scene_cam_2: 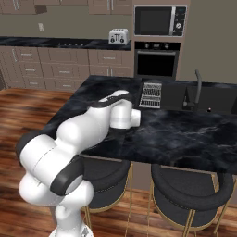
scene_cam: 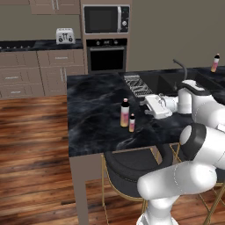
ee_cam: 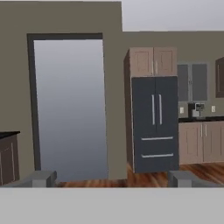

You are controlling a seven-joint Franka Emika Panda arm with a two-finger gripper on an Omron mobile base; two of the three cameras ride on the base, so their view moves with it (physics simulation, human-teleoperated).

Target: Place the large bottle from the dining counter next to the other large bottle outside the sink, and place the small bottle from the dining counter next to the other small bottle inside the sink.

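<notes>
On the dining counter (scene_cam: 94,110) stand a large bottle (scene_cam: 125,113) with a dark cap and pink-orange body and, just to its right, a small bottle (scene_cam: 132,123) of the same look. My gripper (scene_cam: 146,108) hovers a little to the right of them, level with the large bottle's top and pointing left. It is open, with nothing between its fingers (ee_cam: 41,178). The sink (scene_cam: 165,81) lies behind the hand, with its faucet (scene_cam: 181,66). Another bottle (scene_cam: 215,63) stands on the counter past the sink. In the right base view my arm hides the two bottles.
A ribbed drain rack (scene_cam: 137,85) lies left of the sink. Black stools (scene_cam_2: 192,194) stand under the counter's near edge. Oven (scene_cam: 105,55), microwave (scene_cam: 107,19) and toaster (scene_cam: 65,36) line the back wall. The hand view looks across at a dark fridge (ee_cam: 154,124) and a doorway (ee_cam: 70,109).
</notes>
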